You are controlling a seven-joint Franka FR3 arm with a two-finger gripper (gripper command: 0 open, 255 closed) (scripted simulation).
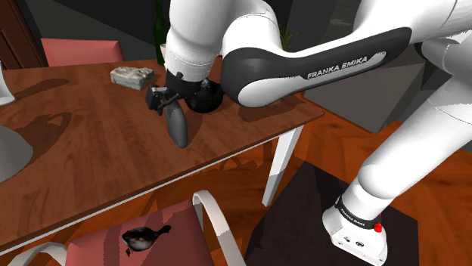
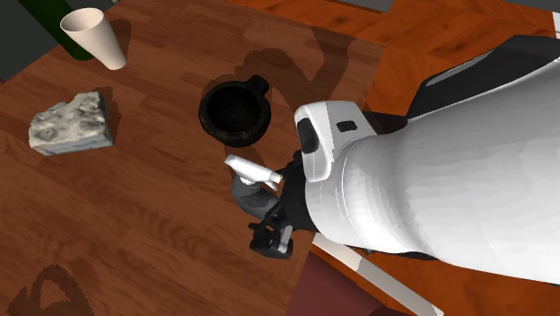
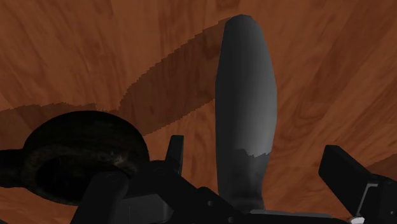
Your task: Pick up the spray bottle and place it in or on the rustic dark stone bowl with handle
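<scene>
The spray bottle (image 1: 178, 127) is a dark grey, rounded bottle standing upright on the wooden table (image 1: 83, 143), close beside the dark stone bowl with handle (image 1: 206, 97). My gripper (image 1: 166, 100) is low over the bottle's neck end. In the wrist view the fingers (image 3: 175, 153) stand apart on either side of the bottle (image 3: 247, 108), with a gap on each side, so nothing is clasped. The bowl (image 3: 76, 153) lies just beyond one finger. From the second exterior view the bottle (image 2: 242, 188) shows under the gripper (image 2: 260, 205), a little short of the bowl (image 2: 235, 112).
A pale rough stone block (image 1: 132, 75) lies further back on the table, also seen as the block (image 2: 72, 123). A cream cup (image 2: 94, 38) and a green bottle (image 2: 54, 31) stand near the far edge. A pink chair (image 1: 113, 242) with a small dark object (image 1: 144, 238) sits below the table's near edge.
</scene>
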